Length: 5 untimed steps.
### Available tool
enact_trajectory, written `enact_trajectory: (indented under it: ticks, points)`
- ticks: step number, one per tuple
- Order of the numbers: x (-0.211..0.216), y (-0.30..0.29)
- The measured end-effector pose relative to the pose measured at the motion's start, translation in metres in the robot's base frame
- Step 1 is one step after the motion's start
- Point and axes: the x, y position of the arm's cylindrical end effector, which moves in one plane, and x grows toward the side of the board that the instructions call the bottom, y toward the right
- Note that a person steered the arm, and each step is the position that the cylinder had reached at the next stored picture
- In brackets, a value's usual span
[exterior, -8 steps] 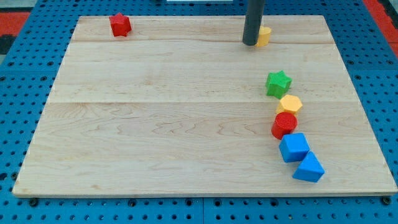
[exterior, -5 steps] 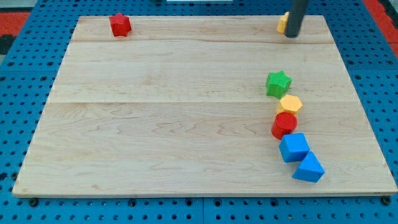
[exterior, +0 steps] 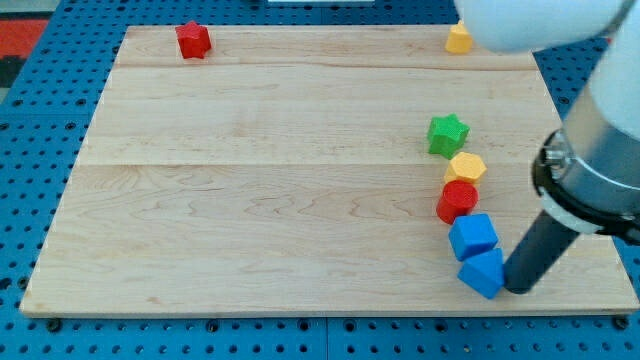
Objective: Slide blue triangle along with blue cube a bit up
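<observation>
Tip placement first: my tip (exterior: 517, 289) is down at the view's bottom right, pressed right up against the right side of the blue triangle (exterior: 483, 273), so the block sits just to the view's left of the rod. No jaws on this rig, just the bare rod, so nothing is clamped or let go.

Blue triangle is near the bottom edge of the wooden board (exterior: 250, 200), and its top touches the blue cube (exterior: 473, 236) just above it. Can't really tell which way the triangle points from this angle; the pair runs roughly up-down with a slight lean.

Rod slants up to the view's right into the arm's big grey cuff (exterior: 590, 170), which covers the right edge.

Further up the column: red cylinder (exterior: 457, 201), yellow hexagon (exterior: 466, 167), green star (exterior: 448, 134). At the top, a small yellow block (exterior: 458, 40) and a red block (exterior: 193, 40) far left.
</observation>
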Motion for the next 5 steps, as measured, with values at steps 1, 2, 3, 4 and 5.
enact_trajectory:
  ticks: [1, 2, 3, 4, 5]
  points:
    - [-0.001, -0.002]
    - [-0.009, -0.002]
    - [0.024, 0.022]
    - [0.024, 0.003]
    - [0.019, -0.03]
